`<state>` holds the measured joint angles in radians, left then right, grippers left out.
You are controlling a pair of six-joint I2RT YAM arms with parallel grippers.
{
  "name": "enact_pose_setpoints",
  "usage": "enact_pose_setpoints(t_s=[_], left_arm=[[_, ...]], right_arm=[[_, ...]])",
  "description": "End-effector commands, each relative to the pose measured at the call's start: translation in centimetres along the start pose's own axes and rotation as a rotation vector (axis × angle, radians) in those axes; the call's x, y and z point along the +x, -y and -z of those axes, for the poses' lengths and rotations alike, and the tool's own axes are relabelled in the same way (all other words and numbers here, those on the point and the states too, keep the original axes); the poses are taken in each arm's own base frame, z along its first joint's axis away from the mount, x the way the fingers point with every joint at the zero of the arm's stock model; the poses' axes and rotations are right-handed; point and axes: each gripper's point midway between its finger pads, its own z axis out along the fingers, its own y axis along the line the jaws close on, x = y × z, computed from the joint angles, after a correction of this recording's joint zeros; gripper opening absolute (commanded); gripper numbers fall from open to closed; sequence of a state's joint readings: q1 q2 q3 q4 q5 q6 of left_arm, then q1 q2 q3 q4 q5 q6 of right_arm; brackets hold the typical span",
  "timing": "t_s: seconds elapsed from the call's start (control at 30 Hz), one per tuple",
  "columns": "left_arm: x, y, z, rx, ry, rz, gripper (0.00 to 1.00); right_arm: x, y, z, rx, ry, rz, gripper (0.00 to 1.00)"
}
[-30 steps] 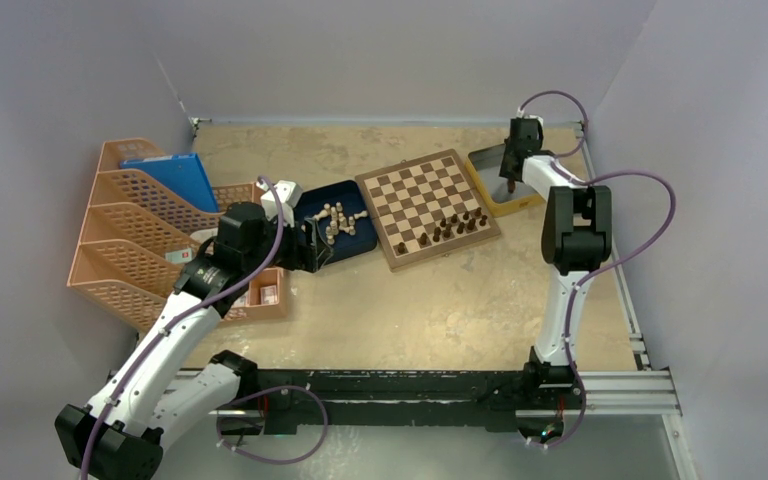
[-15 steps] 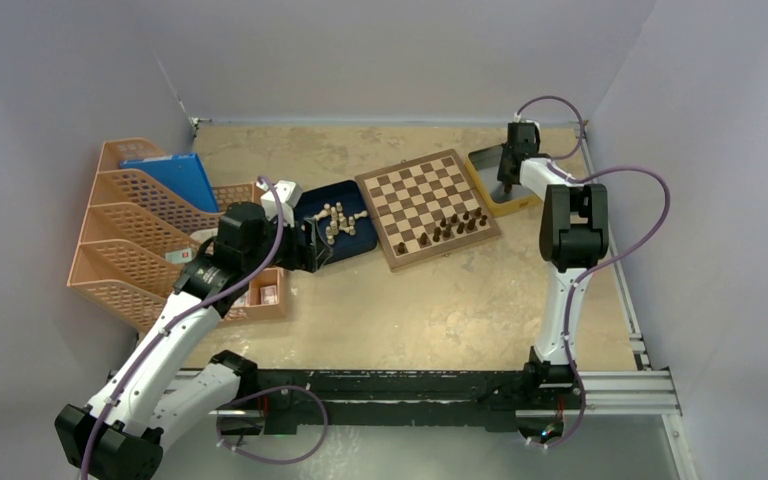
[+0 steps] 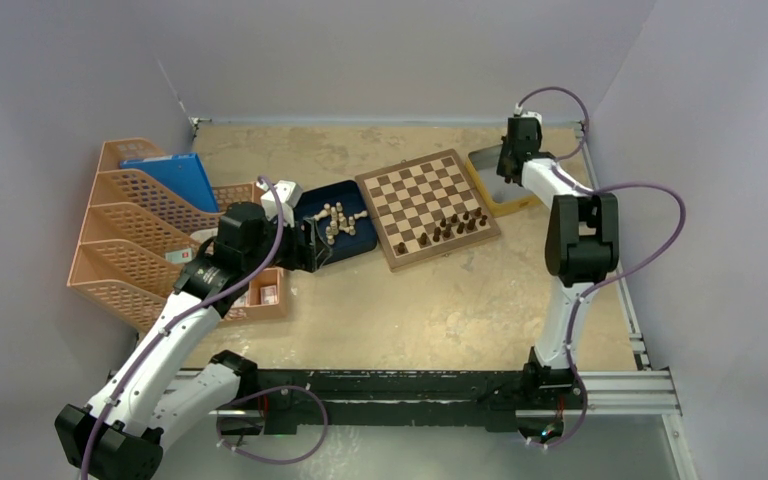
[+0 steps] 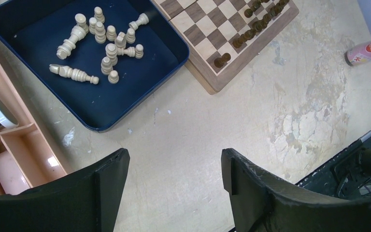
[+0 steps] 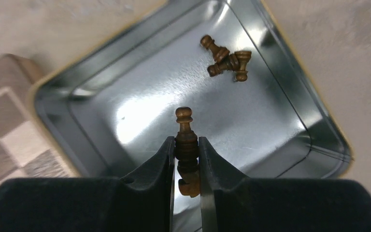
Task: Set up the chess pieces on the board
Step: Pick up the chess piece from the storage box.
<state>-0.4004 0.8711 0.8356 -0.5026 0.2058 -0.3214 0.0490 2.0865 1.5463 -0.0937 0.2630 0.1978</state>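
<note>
From above, found the board (image 3: 427,208) lying askew on the counter (image 3: 440,310), between a blue tray (image 3: 355,245) on its left and a metal tin (image 3: 488,190) just beside its right corner. Saw a cluster of dark pieces (image 3: 450,228) along the board's near edge and pale pieces (image 3: 335,218) heaped in the tray. Found the right fingers (image 3: 507,174) over the tin and the left fingers (image 3: 318,252) high by the tray's near-left edge, close to a row of orange racks (image 3: 130,230). From the left wrist, saw those left fingers spread wide apart and gripping nothing, above bare counter just short of the tray. Made out the pale pieces there, some toppled and some upright, and the dark ones on the board's edge squares. From the right wrist, caught the fingers clamped tight on a dark round-topped piece (image 5: 185,137), held head-outward above the tin's shiny floor. Noted three loose pieces (image 5: 223,64), also dark, lying bunched together at the tin's far side, and a corner of the board at the left edge.
</note>
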Motion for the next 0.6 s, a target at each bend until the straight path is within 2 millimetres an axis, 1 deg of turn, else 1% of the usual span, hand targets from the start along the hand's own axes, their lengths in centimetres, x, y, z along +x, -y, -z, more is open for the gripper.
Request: enact_pose_setpoints(t_s=[0.0,0.13,0.2,0.23,0.3,0.4,0.57], left_arm=[[-0.9,0.8,0.2,0.033,0.032,0.001,0.69],[-1.0,1.4,0.2,0.054,0.014,0.03,0.68],[-1.2,1.7,0.3,0.064,0.01,0.048,0.67],[-1.3,1.9,0.4,0.07,0.005,0.058,0.67],[-1.3,2.3,0.5,0.082,-0.01,0.083,0.66],[-1.3,3.1,0.4,0.11,-0.031,0.128,0.65],[-2.7,4.5,0.0,0.161,-0.061,0.177,0.62]], right_arm=[[-5.9,-1.3,4.9,-0.026,0.182,-0.05,0.16],[-7.1,-3.8,7.7,-0.09,0.233,-0.028,0.16],[-7.7,-5.2,9.6,-0.126,0.265,-0.016,0.16],[-7.5,-6.1,10.5,-0.152,0.27,-0.007,0.16],[-8.1,-8.4,12.7,-0.228,0.325,0.011,0.16],[-7.4,-11.4,15.9,-0.334,0.376,0.05,0.16],[-6.4,-16.2,22.0,-0.592,0.482,0.116,0.16]])
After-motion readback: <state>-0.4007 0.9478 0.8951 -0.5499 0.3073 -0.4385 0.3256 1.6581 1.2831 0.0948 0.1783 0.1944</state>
